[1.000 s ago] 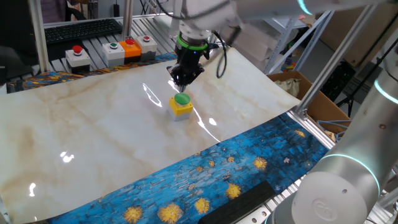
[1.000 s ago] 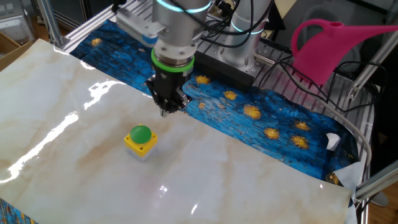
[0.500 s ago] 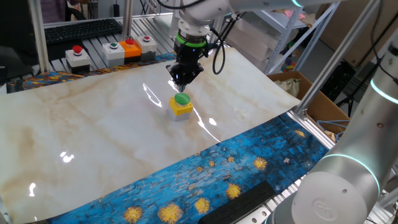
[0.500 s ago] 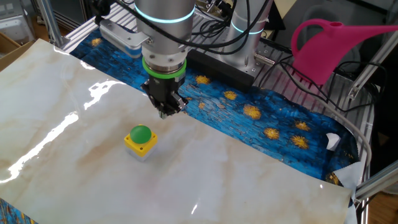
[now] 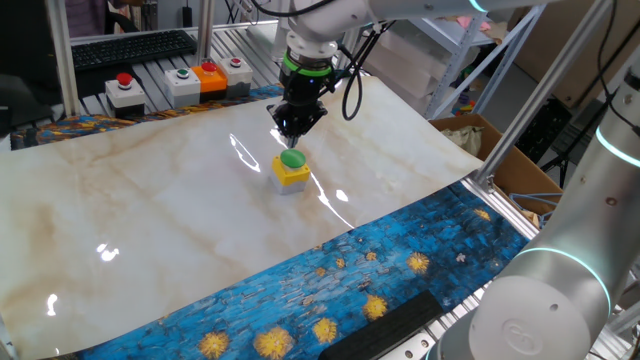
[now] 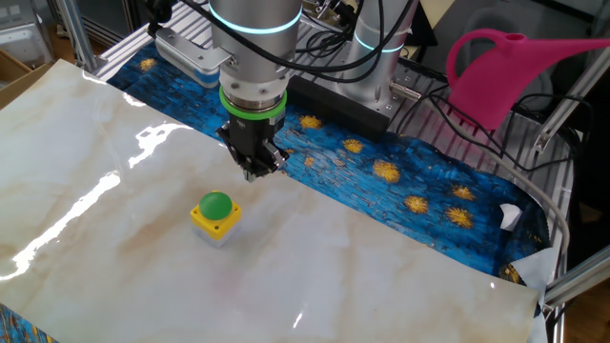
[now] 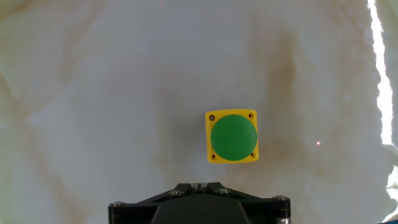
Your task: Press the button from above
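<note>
The button (image 5: 292, 159) is a round green dome on a small yellow cube box, standing on the pale marble-patterned sheet (image 5: 150, 210). It also shows in the other fixed view (image 6: 215, 205) and in the hand view (image 7: 233, 137), a little right of centre. My gripper (image 5: 296, 137) hangs above the sheet, pointing down, just behind and above the button. In the other fixed view the gripper (image 6: 252, 174) is up and to the right of the button, apart from it. In the hand view the fingertips (image 7: 199, 185) meet with no gap; the gripper holds nothing.
Grey-white boxes with red and green buttons (image 5: 125, 90) and an orange box (image 5: 209, 76) stand at the back left. A keyboard (image 5: 130, 47) lies behind them. A pink watering can (image 6: 505, 71) is beside the robot base. A cardboard box (image 5: 500, 150) stands off the table's right edge.
Over the second the arm swung and the gripper tilted slightly, staying above the sheet beside the button. Almost no motion in the last half second. The button has not moved.
</note>
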